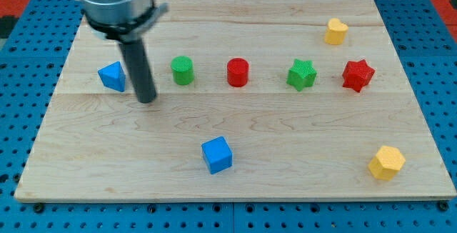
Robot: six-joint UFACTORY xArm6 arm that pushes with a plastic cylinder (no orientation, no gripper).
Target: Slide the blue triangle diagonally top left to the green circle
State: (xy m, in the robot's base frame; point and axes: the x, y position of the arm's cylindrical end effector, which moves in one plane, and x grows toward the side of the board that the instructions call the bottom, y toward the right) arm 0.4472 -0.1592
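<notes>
So the worktop (pixel 235 129) is a pale wood board sitting on blue pegboard, with red showing at the view's top corners. The arm's upper part is cut off at the top edge. There's no gripper, just a dark rod, and my tip (pixel 146 101) sits between the blue triangle (pixel 112 76) and the green circle (pixel 183 70), just beside the triangle. The triangle is a small chunky wedge near the board's left edge.

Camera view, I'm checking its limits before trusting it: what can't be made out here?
- Arm above the rod: cut off by the view's top edge.
- Blue triangle: its right edge visible just beside the rod; contact unclear.
- My tip: between blue triangle and green circle; depth uncertain from one view.
</notes>
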